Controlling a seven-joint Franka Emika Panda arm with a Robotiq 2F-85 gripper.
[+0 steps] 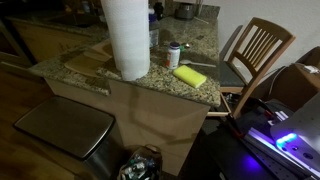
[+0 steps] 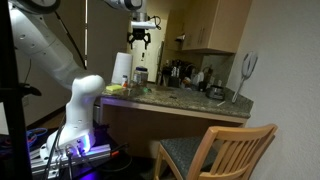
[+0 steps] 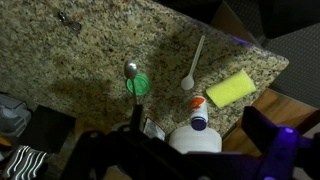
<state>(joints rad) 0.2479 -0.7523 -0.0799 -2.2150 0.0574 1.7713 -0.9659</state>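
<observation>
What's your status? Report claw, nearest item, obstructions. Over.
Claw open, empty, high above counter. White bottle upright beneath it, untouched. Yellow sponge, metal spoon, white spoon lie nearby; paper towel roll stands close.

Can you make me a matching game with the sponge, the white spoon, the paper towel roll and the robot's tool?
Things:
1. sponge
2. white spoon
3. paper towel roll
4. tool

Clues:
A. standing upright
B. open, high above the counter
C. yellow
D. lying flat on the stone

Pairs: 1-C, 2-D, 3-A, 4-B
</observation>
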